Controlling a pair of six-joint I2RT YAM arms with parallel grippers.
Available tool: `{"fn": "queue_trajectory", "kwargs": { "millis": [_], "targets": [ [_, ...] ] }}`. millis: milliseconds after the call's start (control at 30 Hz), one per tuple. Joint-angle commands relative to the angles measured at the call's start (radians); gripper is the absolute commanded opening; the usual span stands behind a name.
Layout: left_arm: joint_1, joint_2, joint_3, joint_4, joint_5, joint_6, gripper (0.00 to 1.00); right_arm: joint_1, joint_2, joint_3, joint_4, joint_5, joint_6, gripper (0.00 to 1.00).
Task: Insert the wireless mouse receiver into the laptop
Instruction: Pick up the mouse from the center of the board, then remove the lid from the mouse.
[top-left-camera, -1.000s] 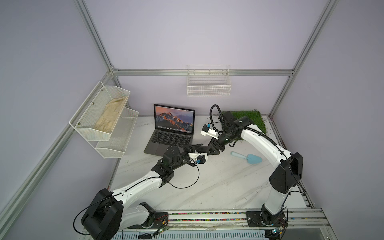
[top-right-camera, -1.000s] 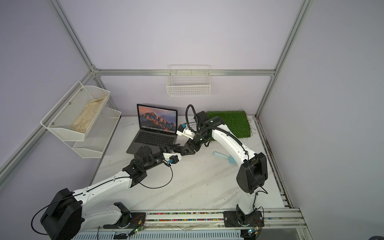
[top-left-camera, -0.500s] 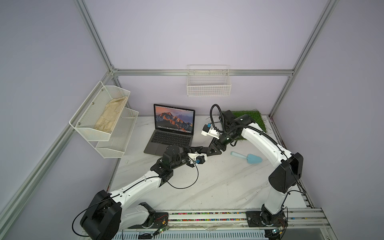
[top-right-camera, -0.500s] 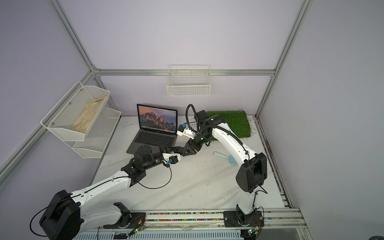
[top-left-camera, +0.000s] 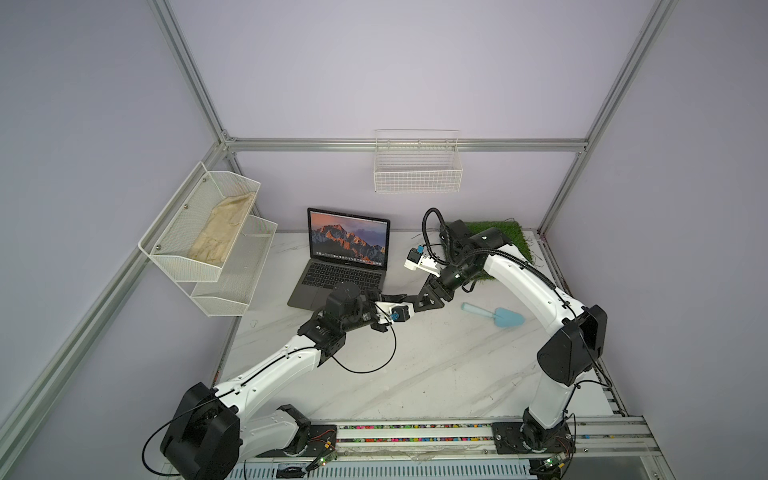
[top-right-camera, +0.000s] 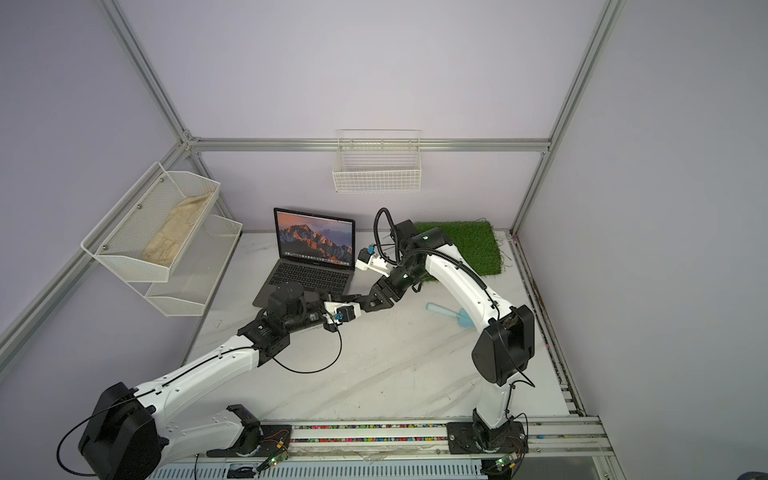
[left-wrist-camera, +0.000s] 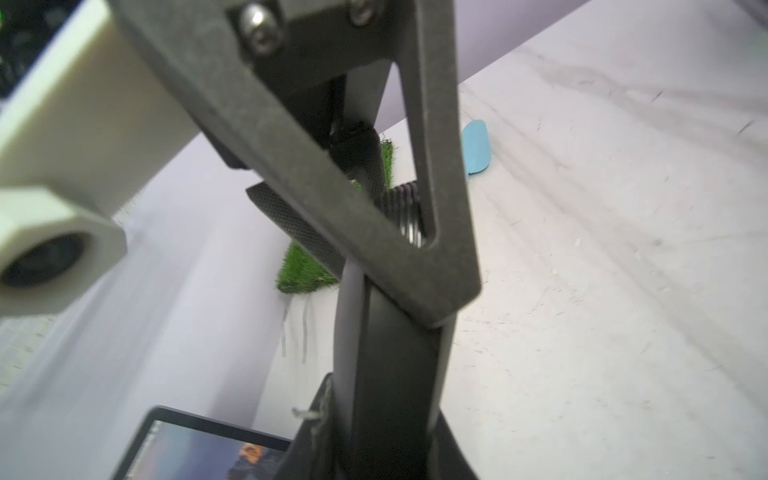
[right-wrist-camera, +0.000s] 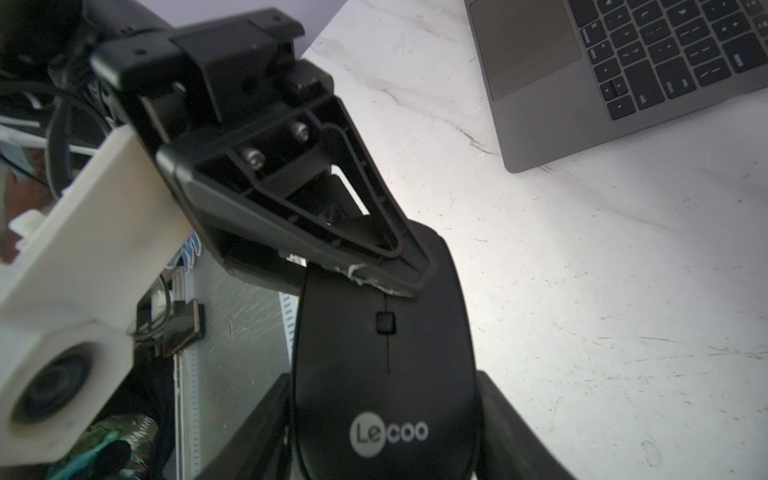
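Note:
A black oval mouse marked Lecoo hangs above the table, just right of the laptop's front corner. My right gripper is shut on its two sides. My left gripper is shut on the mouse's front end, one finger lying over the top by the wheel. In the left wrist view the mouse shows edge-on. In both top views the left gripper and the right gripper meet tip to tip. The laptop stands open, screen lit. The wireless mouse receiver is hidden.
A blue scoop lies on the marble table right of the grippers. A green turf mat sits at the back right. A white two-tier mesh shelf hangs on the left, and a wire basket on the back wall.
The left gripper's jaws have closed on the mouse's front end. Both arms have hardly moved, and the right gripper keeps its hold on the mouse.

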Motion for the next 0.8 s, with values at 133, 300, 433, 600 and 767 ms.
{"fn": "queue_trajectory", "kwargs": {
  "millis": [133,300,433,600,767],
  "targets": [
    [0.062,0.036,0.095,-0.135,0.071,-0.688,0.00,-0.019,-0.243,-0.203,0.590,0.253,0.386,0.87],
    [0.102,0.019,0.100,-0.205,0.182,-1.030,0.00,-0.012,-0.435,-0.521,0.933,0.303,0.413,0.96],
    [0.146,0.038,0.130,-0.270,0.448,-1.162,0.00,0.016,-0.518,-0.670,1.041,0.259,0.298,0.97],
    [0.167,0.069,0.134,-0.206,0.637,-1.271,0.00,0.075,-0.486,-0.663,0.947,0.272,0.150,0.97],
    [0.172,0.073,0.134,-0.189,0.627,-1.274,0.00,0.091,-0.467,-0.658,0.912,0.219,0.120,0.77]
  ]
}}
